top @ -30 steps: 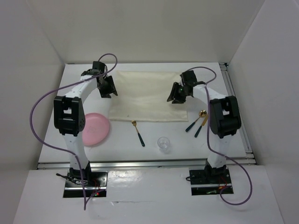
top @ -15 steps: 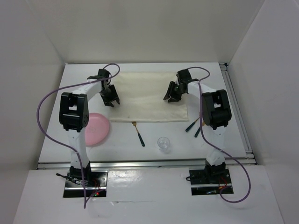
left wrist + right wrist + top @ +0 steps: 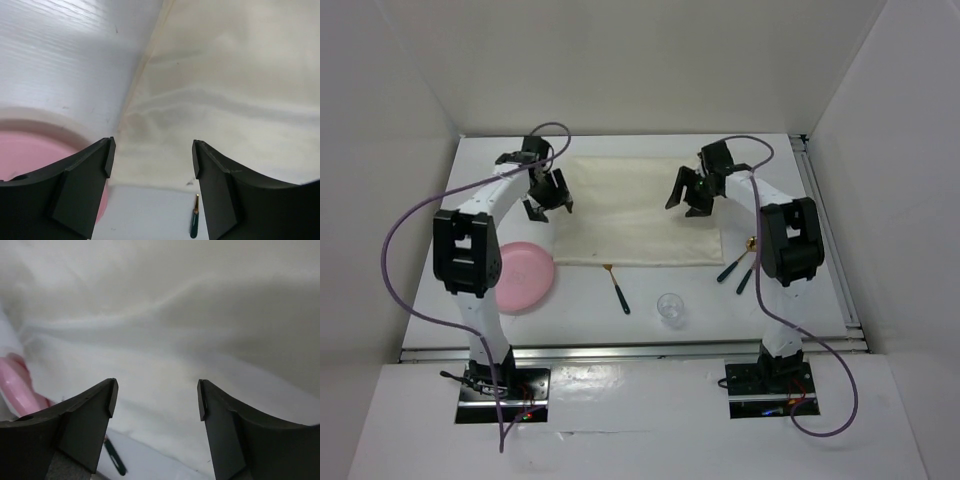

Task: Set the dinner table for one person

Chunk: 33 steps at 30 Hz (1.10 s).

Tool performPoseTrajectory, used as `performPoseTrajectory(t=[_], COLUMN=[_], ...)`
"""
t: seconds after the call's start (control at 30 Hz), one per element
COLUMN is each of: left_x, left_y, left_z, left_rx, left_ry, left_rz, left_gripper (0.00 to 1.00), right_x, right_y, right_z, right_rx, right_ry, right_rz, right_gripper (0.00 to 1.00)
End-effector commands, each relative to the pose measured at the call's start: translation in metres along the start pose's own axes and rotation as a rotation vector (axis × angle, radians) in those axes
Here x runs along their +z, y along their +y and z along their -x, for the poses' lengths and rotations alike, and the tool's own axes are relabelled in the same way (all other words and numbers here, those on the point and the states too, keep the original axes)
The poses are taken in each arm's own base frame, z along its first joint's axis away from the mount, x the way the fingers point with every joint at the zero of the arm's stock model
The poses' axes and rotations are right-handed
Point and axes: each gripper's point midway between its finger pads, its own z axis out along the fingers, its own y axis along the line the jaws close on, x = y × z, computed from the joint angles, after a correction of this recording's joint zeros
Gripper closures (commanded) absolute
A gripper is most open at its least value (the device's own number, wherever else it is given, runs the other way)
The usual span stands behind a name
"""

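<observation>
Along the front edge of the worktop [image 3: 570, 322], which underlies everything, a glass [image 3: 671, 308], a gold-headed utensil [image 3: 617, 285], a pink plate [image 3: 525, 275] and a utensil pair [image 3: 745, 262] lie unplaced. Beyond them the cream cloth [image 3: 640, 205] is spread centrally as a placemat. The left gripper [image 3: 550, 203] and right gripper [image 3: 682, 203] hover over its side edges with jaws apart and empty, having just let go of it.

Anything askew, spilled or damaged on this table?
Nothing spilled or broken. The cloth has soft creases, clearest near its edge by the plate in the left wrist view. The plate, fork and glass lie off the cloth, the fork slanted.
</observation>
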Motion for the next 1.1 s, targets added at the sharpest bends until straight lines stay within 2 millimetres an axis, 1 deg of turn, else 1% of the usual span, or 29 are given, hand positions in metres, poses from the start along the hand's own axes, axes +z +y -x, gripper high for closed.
performPoseTrajectory(t=[0.0,0.03,0.07,0.1,0.13,0.17,0.2,0.23,0.27,0.33,0.37,0.4,0.43,0.5,0.53,0.57,0.6,0.63,0.67,0.7,0.73,0.77,0.8,0.87,0.9,0.93,1.0,1.03,1.07], left_x=[-0.079,-0.076,-0.092,-0.095,-0.097,-0.087,-0.099,-0.100,-0.090,-0.098,-0.095,-0.093,-0.093,-0.084,-0.082,-0.071,-0.070,-0.066,-0.065,-0.060,-0.055,-0.051,-0.043,-0.035,-0.034,-0.029,-0.028,-0.023,-0.021], left_y=[0.013,0.035,0.050,0.063,0.084,0.097,0.102,0.114,0.118,0.120,0.127,0.128,0.130,0.115,0.111,0.100,0.093,0.092,0.081,0.081,0.076,0.071,0.075,0.074,0.075,0.080,0.082,0.082,0.083], left_z=[0.031,0.014,0.012,0.005,-0.001,-0.031,-0.037,-0.045,-0.072,-0.083,-0.095,-0.098,-0.096,-0.095,-0.099,-0.109,-0.108,-0.112,-0.118,-0.121,-0.124,-0.130,-0.131,-0.136,-0.136,-0.138,-0.137,-0.137,-0.139], left_rx=[-0.090,-0.132,-0.196,-0.232,-0.295,-0.323,-0.382,-0.434,-0.461,-0.499,-0.510,-0.511,-0.499,-0.373,-0.305,-0.232,-0.196,-0.161,-0.114,-0.084,-0.060,-0.035,-0.023,-0.001,0.002,-0.001,0.001,-0.007,-0.005], left_ry=[-0.194,-0.165,-0.200,-0.191,-0.176,-0.090,-0.109,-0.105,-0.039,-0.064,-0.038,-0.029,-0.052,-0.052,-0.024,0.027,0.027,0.024,0.029,0.030,0.030,0.043,0.056,0.061,0.059,0.055,0.041,0.043,0.050], left_rz=[0.029,0.098,0.123,0.140,0.158,0.150,0.112,0.095,0.076,0.054,0.074,0.079,0.079,0.053,0.067,0.096,0.114,0.146,0.154,0.185,0.189,0.202,0.263,0.322,0.348,0.396,0.418,0.422,0.429], left_gripper=[0.20,0.20,0.18,0.18,0.18,0.18,0.18,0.18,0.17,0.16,0.16,0.16,0.16,0.17,0.17,0.17,0.16,0.16,0.16,0.16,0.16,0.16,0.16,0.17,0.19,0.23,0.27,0.28,0.33], right_x=[-0.073,-0.084,-0.088,-0.091,-0.091,-0.095,-0.093,-0.093,-0.091,-0.092,-0.090,-0.090,-0.090,-0.088,-0.088,-0.088,-0.088,-0.088,-0.088,-0.088,-0.092,-0.090,-0.090,-0.090,-0.092,-0.091,-0.095,-0.096,-0.096], right_y=[0.067,0.073,0.074,0.075,0.074,0.078,0.076,0.075,0.075,0.071,0.070,0.070,0.070,0.067,0.067,0.067,0.067,0.067,0.067,0.067,0.069,0.067,0.067,0.065,0.068,0.065,0.067,0.064,0.064], right_z=[0.047,0.050,0.048,0.049,0.043,0.043,0.040,0.040,0.036,0.039,0.035,0.035,0.035,0.032,0.032,0.032,0.032,0.032,0.032,0.032,0.033,0.030,0.030,0.028,0.031,0.030,0.031,0.034,0.034], right_rx=[-0.108,-0.120,-0.121,-0.126,-0.124,-0.130,-0.126,-0.126,-0.125,-0.127,-0.124,-0.124,-0.124,-0.130,-0.130,-0.130,-0.130,-0.130,-0.130,-0.130,-0.133,-0.130,-0.130,-0.127,-0.130,-0.125,-0.128,-0.122,-0.122], right_ry=[-0.198,-0.228,-0.231,-0.242,-0.229,-0.230,-0.222,-0.222,-0.205,-0.212,-0.198,-0.198,-0.198,-0.192,-0.191,-0.191,-0.191,-0.191,-0.191,-0.191,-0.199,-0.192,-0.191,-0.184,-0.191,-0.187,-0.195,-0.200,-0.200], right_rz=[0.127,0.144,0.145,0.152,0.156,0.173,0.168,0.168,0.178,0.172,0.175,0.175,0.175,0.170,0.170,0.170,0.170,0.170,0.170,0.170,0.174,0.170,0.170,0.166,0.170,0.158,0.162,0.158,0.158], right_gripper=[0.22,0.21,0.21,0.20,0.20,0.20,0.20,0.20,0.20,0.20,0.20,0.20,0.20,0.20,0.20,0.20,0.20,0.20,0.20,0.20,0.19,0.19,0.19,0.19,0.19,0.19,0.19,0.19,0.19])
